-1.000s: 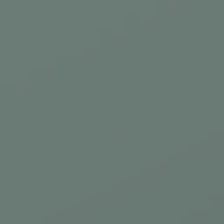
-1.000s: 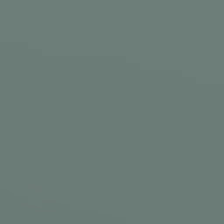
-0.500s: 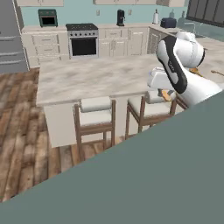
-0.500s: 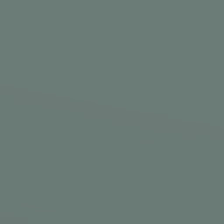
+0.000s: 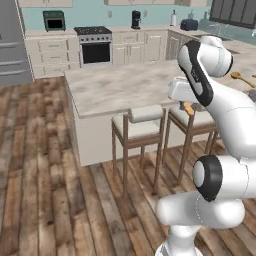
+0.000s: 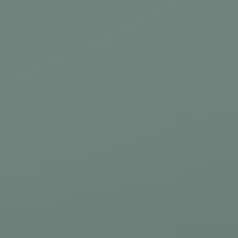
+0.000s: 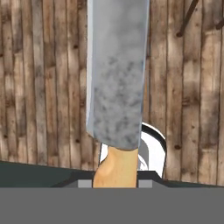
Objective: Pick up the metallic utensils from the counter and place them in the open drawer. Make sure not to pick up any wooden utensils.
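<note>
My gripper (image 7: 116, 183) is shut on the orange-tan handle of a small knife (image 7: 117, 78). Its bluish-steel blade points away from the hand over the wooden plank floor. In the left base view the gripper (image 5: 187, 104) hangs off the near edge of the beige marbled counter (image 5: 120, 85), above a stool, and the knife handle (image 5: 188, 108) shows under the white hand. A long wooden spoon (image 5: 241, 77) lies on the counter at the far right, behind the arm. The open drawer is out of view.
Two wooden stools with cream seats (image 5: 137, 125) (image 5: 197, 120) stand against the near side of the island. Plank floor (image 5: 40, 175) spreads to the left and front. A stove (image 5: 95, 47) and cream cabinets line the back wall, with a grey fridge (image 5: 10, 45) at far left.
The left base picture went from blank to showing the kitchen. Since then the whole scene has shifted, with island and stools now further to the right, so the camera moved. The knife stays in the gripper.
</note>
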